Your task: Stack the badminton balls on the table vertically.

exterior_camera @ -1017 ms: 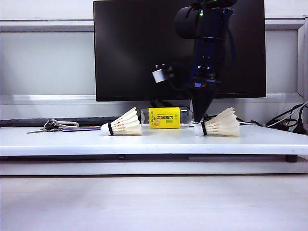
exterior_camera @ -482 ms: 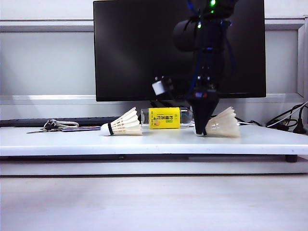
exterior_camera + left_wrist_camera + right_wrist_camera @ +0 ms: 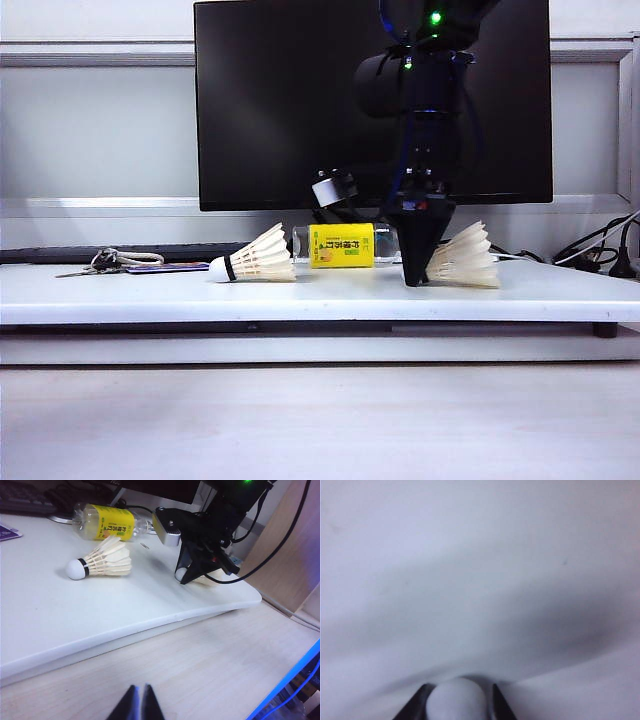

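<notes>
Since a second ago the right gripper (image 3: 415, 280) has dropped onto the cork tip of the right shuttlecock (image 3: 465, 258), its fingers (image 3: 418, 701) now flanking that white tip, though whether they clamp it I cannot tell. On the table (image 3: 300, 295), this shuttlecock lies just right of the yellow-labelled bottle (image 3: 342, 245); the left shuttlecock (image 3: 255, 260) lies just left of it. Well in front of the bottle, off the table, the left gripper (image 3: 139, 702) is clenched on nothing.

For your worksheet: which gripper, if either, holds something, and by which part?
The right gripper brackets the right shuttlecock's cork tip on the table; a firm grip cannot be told. The left gripper is shut, holding nothing.
</notes>
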`<action>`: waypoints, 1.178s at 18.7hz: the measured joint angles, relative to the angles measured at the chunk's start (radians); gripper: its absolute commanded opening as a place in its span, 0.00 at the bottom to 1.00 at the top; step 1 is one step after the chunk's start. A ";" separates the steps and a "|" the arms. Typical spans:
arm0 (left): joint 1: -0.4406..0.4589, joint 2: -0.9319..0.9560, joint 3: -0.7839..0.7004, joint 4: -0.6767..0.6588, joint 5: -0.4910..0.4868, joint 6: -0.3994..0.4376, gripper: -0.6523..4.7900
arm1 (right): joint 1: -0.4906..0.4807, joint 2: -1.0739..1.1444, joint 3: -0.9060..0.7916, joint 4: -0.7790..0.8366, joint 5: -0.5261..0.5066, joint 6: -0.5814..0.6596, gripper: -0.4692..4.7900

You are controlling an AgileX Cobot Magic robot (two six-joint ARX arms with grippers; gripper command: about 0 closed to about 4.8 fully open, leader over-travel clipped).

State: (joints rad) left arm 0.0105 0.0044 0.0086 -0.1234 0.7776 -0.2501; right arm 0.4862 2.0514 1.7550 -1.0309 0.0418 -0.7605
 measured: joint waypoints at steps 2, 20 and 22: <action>0.000 0.000 0.000 0.000 0.000 0.000 0.17 | 0.000 0.000 0.000 0.002 0.001 0.000 0.30; 0.000 0.000 0.000 0.000 0.001 0.000 0.17 | -0.115 -0.044 0.130 0.301 -0.564 0.397 0.32; 0.000 0.000 0.000 0.000 0.000 0.000 0.17 | -0.206 -0.089 0.130 0.360 -0.719 0.472 0.37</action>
State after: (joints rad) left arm 0.0105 0.0044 0.0086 -0.1234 0.7780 -0.2504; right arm 0.2802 1.9621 1.8847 -0.6708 -0.6777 -0.2886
